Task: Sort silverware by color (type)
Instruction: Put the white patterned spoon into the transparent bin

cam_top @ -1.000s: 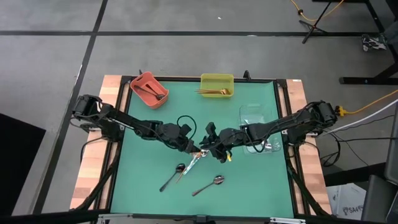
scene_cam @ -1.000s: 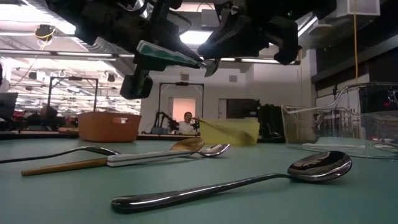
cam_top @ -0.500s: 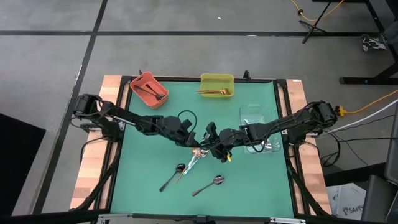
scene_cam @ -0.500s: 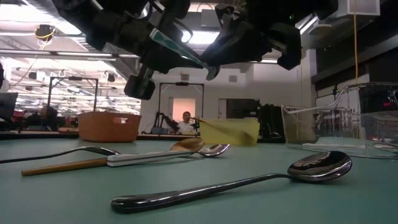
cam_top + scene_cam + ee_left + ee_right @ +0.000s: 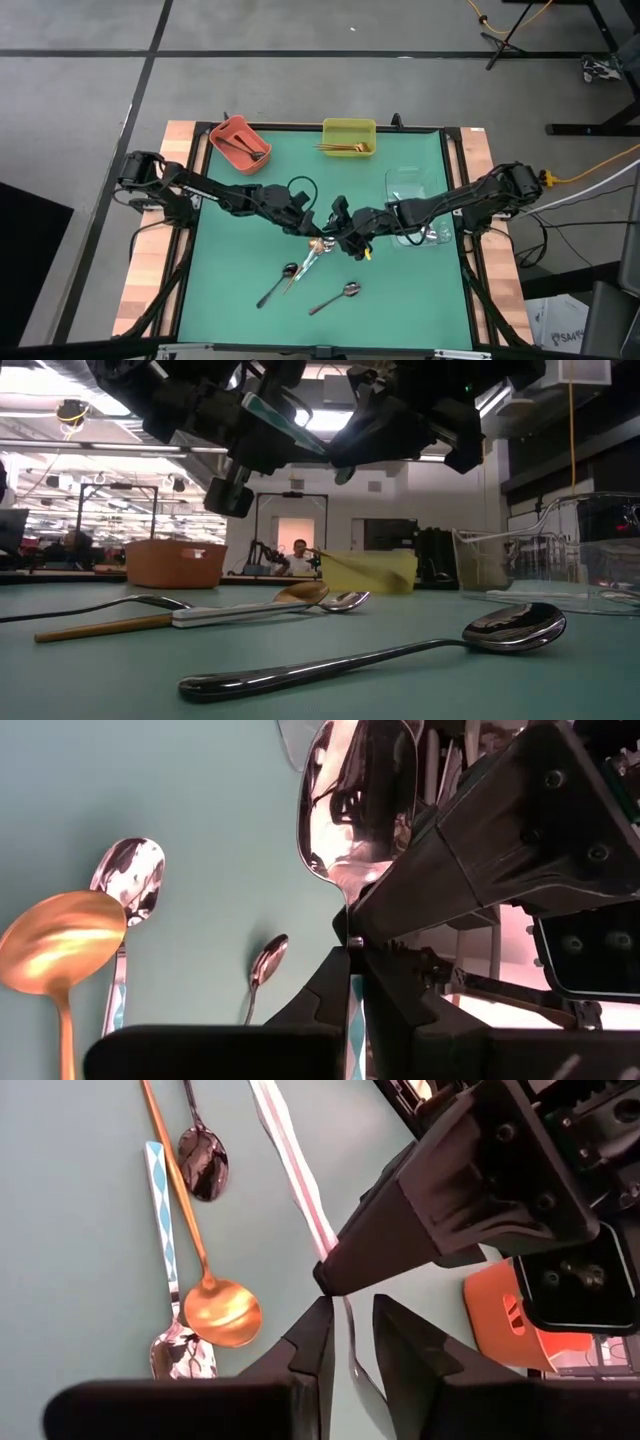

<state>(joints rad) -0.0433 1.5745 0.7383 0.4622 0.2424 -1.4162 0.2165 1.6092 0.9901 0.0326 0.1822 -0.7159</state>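
Observation:
Above the middle of the green mat (image 5: 230,250) my two grippers meet tip to tip on one spoon. It has a shiny silver bowl (image 5: 355,800) and a striped white handle (image 5: 290,1165). My left gripper (image 5: 353,952) is shut on the handle, and my right gripper (image 5: 353,1308) is part open at the bowl end. Below them several spoons lie flat on the mat. They are a gold one (image 5: 220,1310), one with a blue-checked handle (image 5: 160,1200), a dark one (image 5: 203,1150) and a silver one (image 5: 335,297). My left gripper pinches the striped handle (image 5: 356,1008) between its two fingers, close to where it narrows into the neck. It comes from the table's left, slanting a little downward. The spoon is lifted clear of the mat, handle end higher than the bowl. My right gripper comes from the table's right, slanting down, and has the spoon's bowl end between its fingers. The thin neck (image 5: 350,1330) runs through the gap between them. One finger (image 5: 440,890) lies against the bowl's edge by the neck. The other finger's contact is hidden behind the bowl.
At the mat's far edge an orange bin (image 5: 238,143) holds dark spoons and a yellow bin (image 5: 348,137) holds gold ones. A clear bin (image 5: 415,205) stands at the right under my right arm. The mat's left side and near corners are bare.
My left gripper has shifted a little toward the table's right, closer to my right gripper, and rolled about its own axis. The held spoon's handle has tipped steeper, while its bowl end has stayed at my right gripper. Neither gripper has opened or shut.

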